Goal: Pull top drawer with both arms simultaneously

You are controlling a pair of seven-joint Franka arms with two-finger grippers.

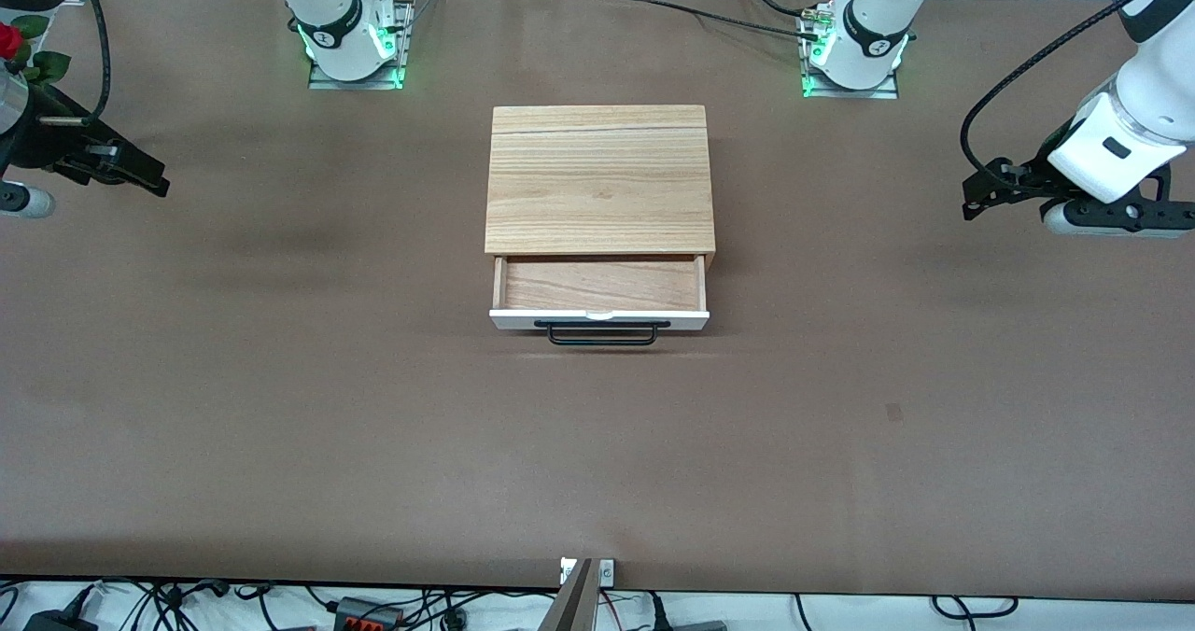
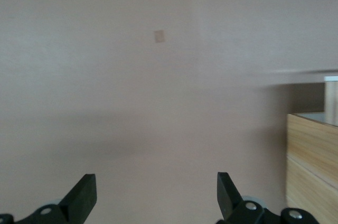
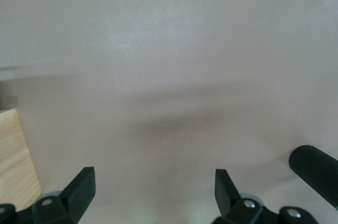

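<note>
The top drawer (image 1: 599, 287) stands pulled partway out of the wood cabinet (image 1: 599, 178), toward the front camera. Its white front panel and black wire handle (image 1: 602, 333) face the camera, and its light wood bottom is bare. My left gripper (image 1: 975, 202) is open and empty, over the table toward the left arm's end, well apart from the cabinet. My right gripper (image 1: 157, 183) is open and empty, over the table toward the right arm's end. The left wrist view shows spread fingers (image 2: 84, 195) and the cabinet's side (image 2: 311, 166). The right wrist view shows spread fingers (image 3: 82, 187) and a cabinet corner (image 3: 16, 155).
Both arm bases (image 1: 355, 38) (image 1: 854, 48) stand at the table's back edge. A red flower with green leaves (image 1: 11, 43) shows beside the right arm. A small mark (image 1: 893, 413) is on the brown table. A black ribbed cylinder (image 3: 314, 174) shows in the right wrist view.
</note>
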